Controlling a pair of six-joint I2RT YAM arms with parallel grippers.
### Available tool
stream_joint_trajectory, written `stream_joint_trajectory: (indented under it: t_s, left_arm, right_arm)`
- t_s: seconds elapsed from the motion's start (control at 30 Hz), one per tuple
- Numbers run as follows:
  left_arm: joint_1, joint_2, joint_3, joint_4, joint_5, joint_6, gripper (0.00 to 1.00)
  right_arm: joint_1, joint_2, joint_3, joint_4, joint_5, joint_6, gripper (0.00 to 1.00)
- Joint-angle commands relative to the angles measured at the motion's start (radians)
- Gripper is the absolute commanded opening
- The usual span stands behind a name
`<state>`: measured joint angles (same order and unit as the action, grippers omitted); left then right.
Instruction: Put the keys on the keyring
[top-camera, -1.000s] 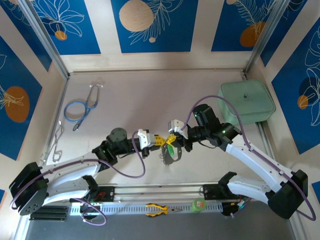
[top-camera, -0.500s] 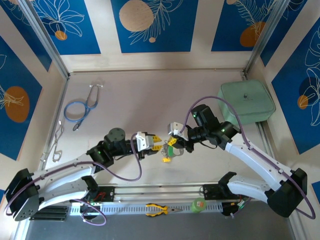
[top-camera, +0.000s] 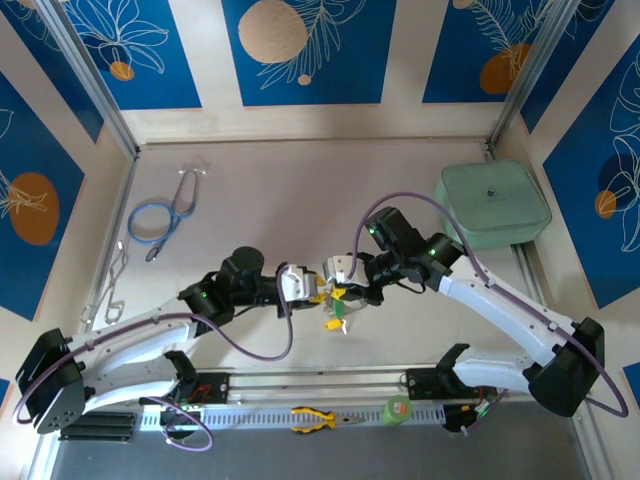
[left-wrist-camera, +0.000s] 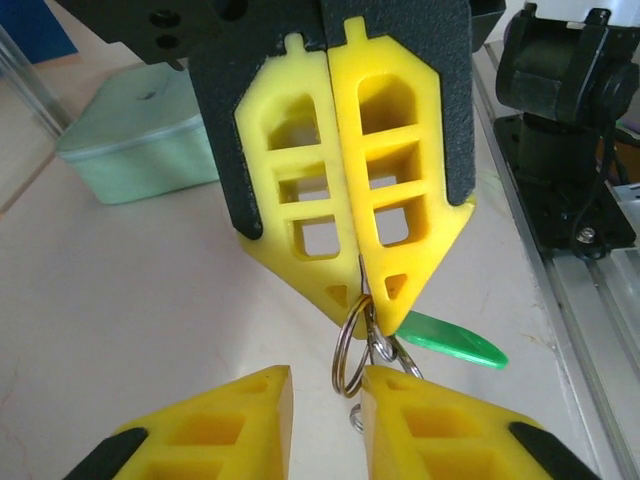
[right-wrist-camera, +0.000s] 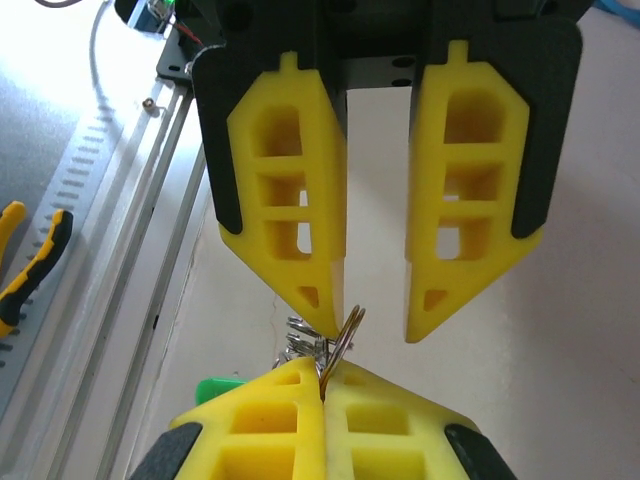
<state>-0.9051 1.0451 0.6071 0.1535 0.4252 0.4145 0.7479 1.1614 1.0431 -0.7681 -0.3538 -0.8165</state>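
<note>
Keyring (left-wrist-camera: 340, 350) pinched by right tool (left-wrist-camera: 358, 285), green key (left-wrist-camera: 450, 340) dangling, left tool (left-wrist-camera: 325, 385) straddling.

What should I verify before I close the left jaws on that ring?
1. Right gripper holding the keyring: ok, jaws shut on its metal ring.
2. Left gripper ready to take it: ok, jaws open.
3. Ring inside the left jaws' gap: ok, though the right wrist view shows it close to one finger, not centred.
4. Green key threaded on the ring: cannot tell, it hangs right beside it.
</note>
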Motion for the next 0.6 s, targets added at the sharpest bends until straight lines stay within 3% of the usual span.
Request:
stream_joint_trajectory:
  t_s: [0.0, 0.3, 0.57]
  left_arm:
    - [0.007, 0.011, 0.043, -0.021, 0.053, 0.029, 0.21]
    - [0.01, 0.009, 0.032, 0.009, 0.091, 0.01, 0.01]
    - [0.015, -0.007, -0.064, 0.217, 0.054, -0.12, 0.0]
  right_arm:
    - [0.023, 0.009, 0.044, -0.003, -0.013, -0.041, 0.0]
    - [0.029, 0.007, 0.028, 0.073, -0.017, 0.006, 0.0]
    - [-0.103, -0.143, -0.089, 0.155, -0.107, 0.222, 0.31]
